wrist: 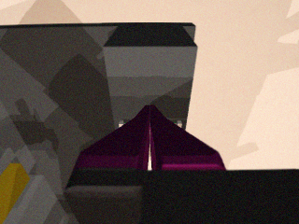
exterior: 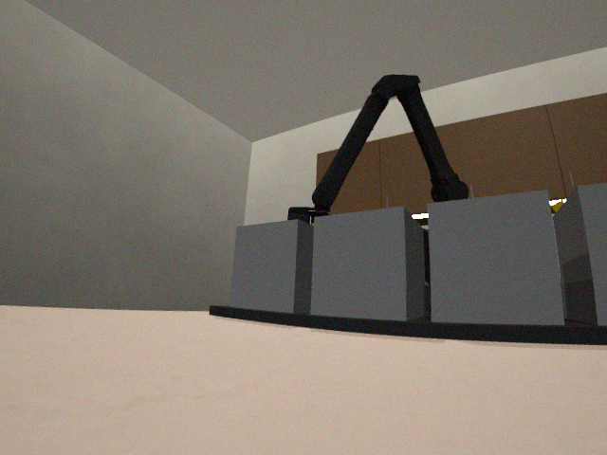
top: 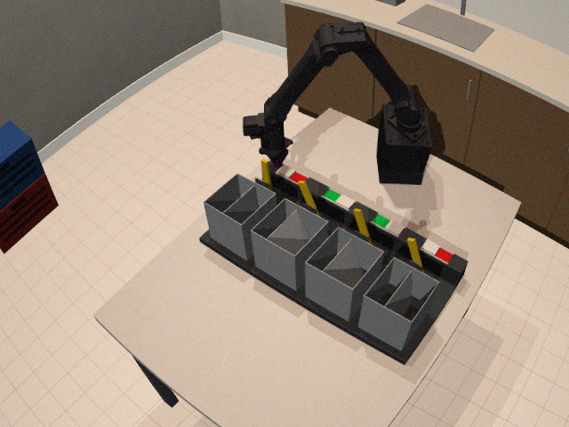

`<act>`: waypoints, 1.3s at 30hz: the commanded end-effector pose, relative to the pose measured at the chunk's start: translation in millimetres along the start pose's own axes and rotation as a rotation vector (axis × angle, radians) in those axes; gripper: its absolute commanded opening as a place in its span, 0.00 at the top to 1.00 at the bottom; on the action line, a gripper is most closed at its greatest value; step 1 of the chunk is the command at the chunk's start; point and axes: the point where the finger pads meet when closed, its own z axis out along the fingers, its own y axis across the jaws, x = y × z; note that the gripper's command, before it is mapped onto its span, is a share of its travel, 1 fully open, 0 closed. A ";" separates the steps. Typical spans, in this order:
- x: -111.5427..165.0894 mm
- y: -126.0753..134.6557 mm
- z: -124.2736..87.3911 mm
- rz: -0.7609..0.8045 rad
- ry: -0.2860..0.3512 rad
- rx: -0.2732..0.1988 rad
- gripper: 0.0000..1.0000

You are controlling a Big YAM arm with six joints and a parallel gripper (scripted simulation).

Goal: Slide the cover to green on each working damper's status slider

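Note:
Four grey box dampers stand in a row on a dark base (top: 321, 276), each with a yellow lever behind it. The slider strip runs behind them. From the left, the first slider (top: 292, 173) shows red with its white cover at the left, the second (top: 335, 197) shows green, the third (top: 381, 221) shows green, the fourth (top: 438, 253) shows red. My gripper (top: 276, 161) is shut and empty, its purple fingers (wrist: 149, 140) pressed together, tips down at the left end of the first slider next to the leftmost lever (top: 266, 173).
The arm's black base block (top: 404, 147) stands on the table behind the strip. Brown cabinets and a counter run along the back right. A blue and red cabinet (top: 20, 183) stands on the floor at the left.

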 end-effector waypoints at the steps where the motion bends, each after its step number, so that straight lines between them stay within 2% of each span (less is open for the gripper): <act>1: -0.2 10.6 -9.0 -0.009 -0.023 -0.019 1.00; 39: 19.0 10.9 -7.5 -0.011 -0.016 -0.016 1.00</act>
